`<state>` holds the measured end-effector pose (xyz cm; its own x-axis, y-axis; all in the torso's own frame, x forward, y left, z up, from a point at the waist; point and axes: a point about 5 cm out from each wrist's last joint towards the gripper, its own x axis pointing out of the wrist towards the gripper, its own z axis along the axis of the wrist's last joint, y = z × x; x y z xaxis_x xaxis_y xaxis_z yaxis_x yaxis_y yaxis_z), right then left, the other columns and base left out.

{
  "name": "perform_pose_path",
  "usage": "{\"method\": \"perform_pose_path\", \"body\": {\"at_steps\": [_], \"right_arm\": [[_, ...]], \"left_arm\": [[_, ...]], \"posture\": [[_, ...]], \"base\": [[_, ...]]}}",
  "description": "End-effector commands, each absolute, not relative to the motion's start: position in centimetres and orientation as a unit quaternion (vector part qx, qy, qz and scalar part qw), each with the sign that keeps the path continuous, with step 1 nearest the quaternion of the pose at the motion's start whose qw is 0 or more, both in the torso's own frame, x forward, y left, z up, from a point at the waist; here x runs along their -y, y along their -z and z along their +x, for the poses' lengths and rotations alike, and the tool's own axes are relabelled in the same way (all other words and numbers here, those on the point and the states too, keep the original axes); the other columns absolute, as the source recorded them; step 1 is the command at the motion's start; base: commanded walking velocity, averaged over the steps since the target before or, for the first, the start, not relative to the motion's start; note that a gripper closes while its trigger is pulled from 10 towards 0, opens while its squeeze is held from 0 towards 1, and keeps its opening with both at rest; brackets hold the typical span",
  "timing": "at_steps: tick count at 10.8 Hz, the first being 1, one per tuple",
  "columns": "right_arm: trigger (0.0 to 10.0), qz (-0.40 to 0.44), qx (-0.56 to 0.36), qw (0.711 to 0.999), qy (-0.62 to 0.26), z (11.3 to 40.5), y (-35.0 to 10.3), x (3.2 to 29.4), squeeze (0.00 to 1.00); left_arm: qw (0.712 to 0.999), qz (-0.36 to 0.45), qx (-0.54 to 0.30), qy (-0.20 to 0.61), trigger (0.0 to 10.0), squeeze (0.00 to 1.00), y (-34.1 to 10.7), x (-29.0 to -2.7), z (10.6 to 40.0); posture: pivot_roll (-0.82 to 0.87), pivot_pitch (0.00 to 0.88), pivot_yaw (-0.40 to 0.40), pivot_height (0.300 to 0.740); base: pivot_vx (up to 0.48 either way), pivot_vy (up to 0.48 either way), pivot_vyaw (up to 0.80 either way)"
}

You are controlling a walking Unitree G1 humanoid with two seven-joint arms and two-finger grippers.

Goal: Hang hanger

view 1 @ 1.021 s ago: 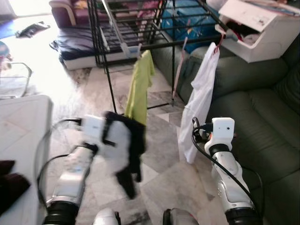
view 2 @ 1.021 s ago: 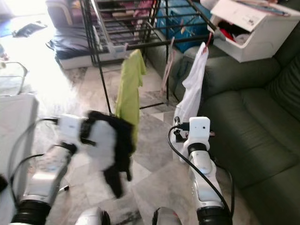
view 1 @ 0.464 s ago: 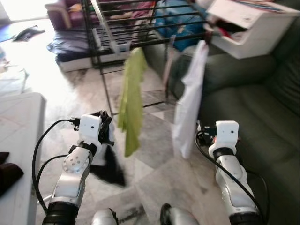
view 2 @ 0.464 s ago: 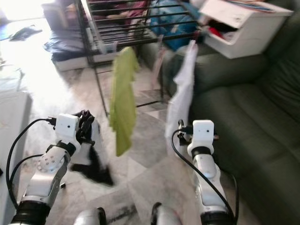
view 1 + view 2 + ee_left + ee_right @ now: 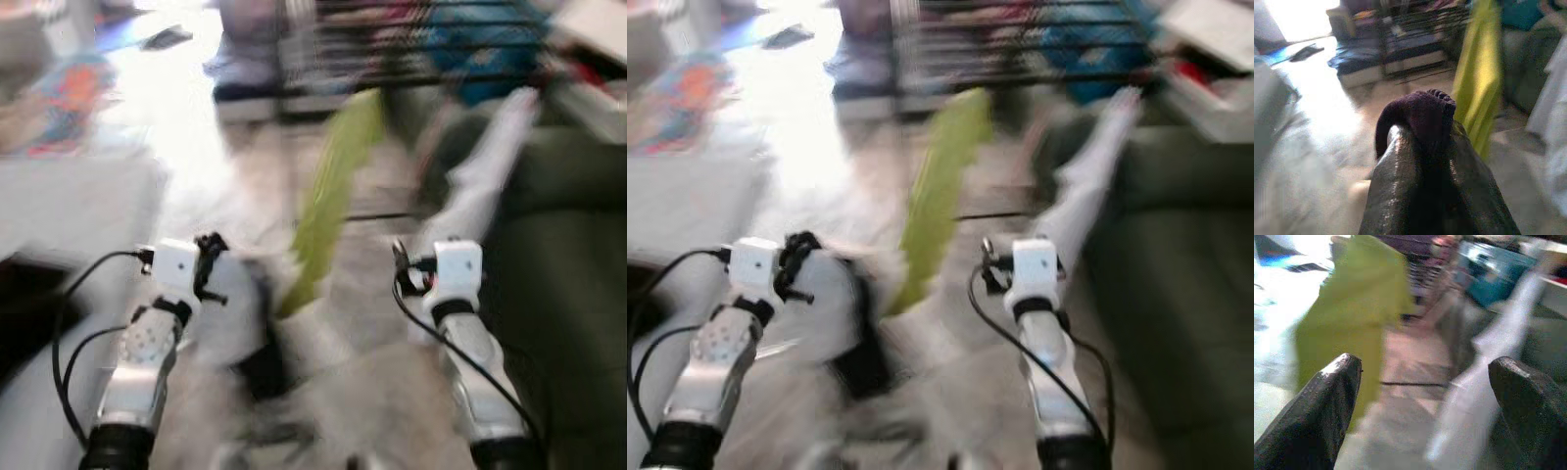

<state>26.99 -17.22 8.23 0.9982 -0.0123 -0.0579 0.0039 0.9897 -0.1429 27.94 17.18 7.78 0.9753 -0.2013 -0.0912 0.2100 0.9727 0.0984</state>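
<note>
Loosely, left end effector clenched on dark garment, seemingly; right end effector spread, floor ahead

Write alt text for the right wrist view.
The right claw is open and empty, its two black fingers spread wide. Beyond them, blurred, hang a yellow-green garment and a white garment over a pale tiled floor.

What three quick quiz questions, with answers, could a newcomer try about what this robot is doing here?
1. True or false: the right gripper is open with nothing in it.
2. What does the left gripper hold? A) a cup B) a dark garment C) a book
3. What colour is the garment hanging between the two arms?

Key: 1 true; 2 B; 3 yellow-green.
</note>
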Motion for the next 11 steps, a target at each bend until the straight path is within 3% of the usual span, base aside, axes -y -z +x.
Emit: {"method": "perform_pose_path", "body": {"at_steps": [1, 3, 7, 11], "right_arm": [[10.0, -0.070, -0.033, 0.997, 0.018, 26.97, -8.17, 17.87, 0.00], [10.0, -0.070, -0.033, 0.997, 0.019, 27.06, -8.20, 17.83, 0.00], [10.0, -0.081, -0.030, 0.996, 0.005, 27.36, -8.28, 17.77, 0.00], [10.0, -0.098, -0.021, 0.995, -0.011, 27.73, -8.51, 17.42, 0.00]], "left_arm": [[0.991, 0.054, -0.018, 0.124, 10.0, 0.00, -8.62, -16.14, 28.26], [0.991, 0.053, -0.018, 0.124, 10.0, 0.00, -8.66, -16.06, 28.36], [0.992, 0.043, -0.031, 0.119, 10.0, 0.00, -8.40, -16.03, 28.49], [0.992, 0.045, -0.022, 0.119, 10.0, 0.00, -8.64, -15.97, 28.65]], "posture": [[-0.06, 0.065, -0.030, 0.740], [-0.06, 0.066, -0.030, 0.740], [-0.06, 0.066, -0.033, 0.740], [-0.05, 0.066, -0.034, 0.740]], "base": [[0.446, 0.000, 0.00], [0.437, 0.000, 0.00], [0.366, 0.308, 0.00], [0.141, 0.406, 0.00]]}}
